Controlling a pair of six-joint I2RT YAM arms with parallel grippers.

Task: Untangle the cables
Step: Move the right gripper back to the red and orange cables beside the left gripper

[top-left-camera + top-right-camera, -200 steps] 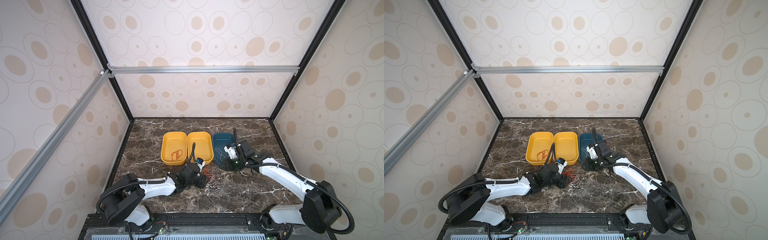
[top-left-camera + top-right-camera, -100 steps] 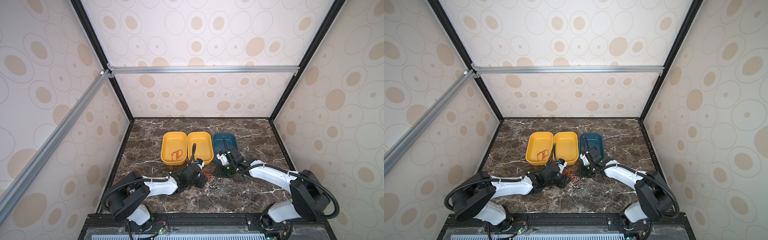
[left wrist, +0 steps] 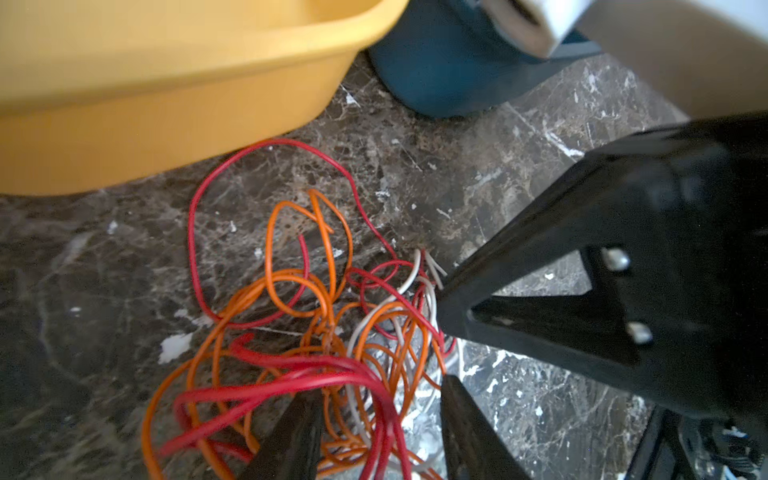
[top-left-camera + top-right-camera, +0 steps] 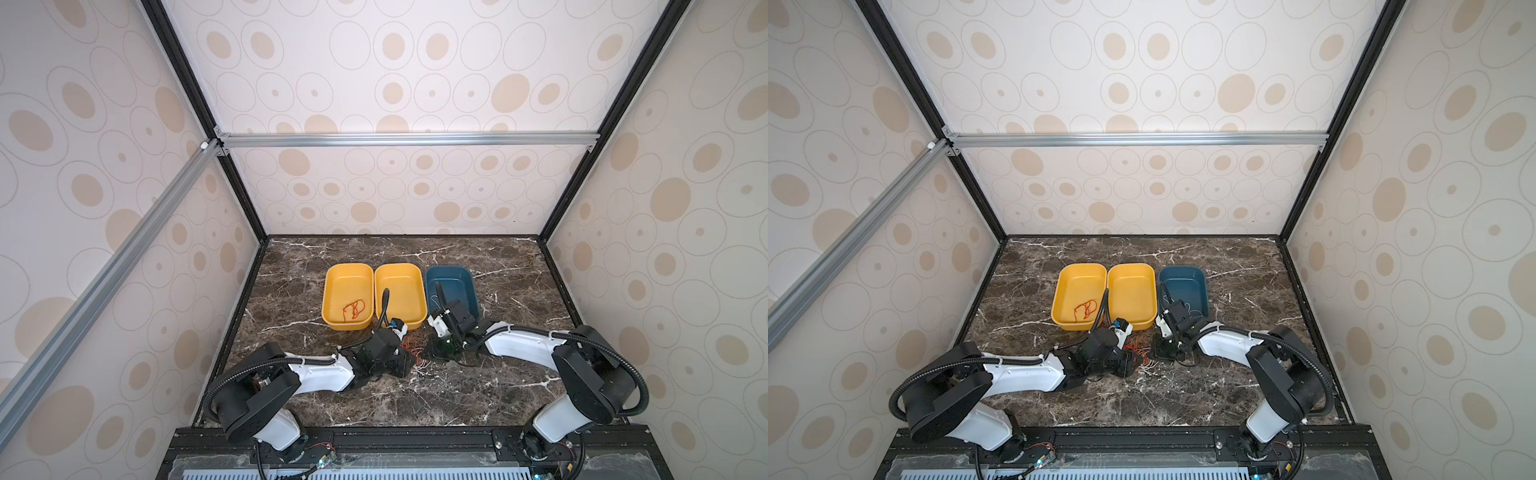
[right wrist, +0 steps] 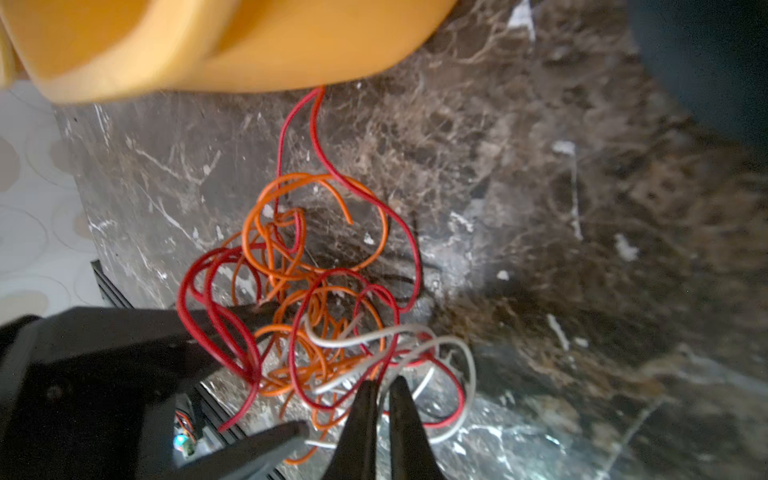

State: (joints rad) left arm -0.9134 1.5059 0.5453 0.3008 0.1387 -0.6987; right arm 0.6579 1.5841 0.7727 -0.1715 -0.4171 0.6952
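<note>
My left gripper (image 3: 376, 390) stands half open astride the cables (image 3: 324, 332), a red, orange and white tangle on the table (image 4: 415, 399) just near of the yellow tub (image 3: 166, 124), probably anchoring them so my right gripper (image 5: 384, 384), shut at the white strands on the right, can pull one free.

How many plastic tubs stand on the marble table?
3, in one row: the left yellow tub, holding an orange cable; the middle yellow tub beside it; the blue tub at the right end. None seems hidden.

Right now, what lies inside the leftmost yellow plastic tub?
Thin orange cable, loosely coiled, on the yellow plastic tub's floor; its near inner wall is hidden.
</note>
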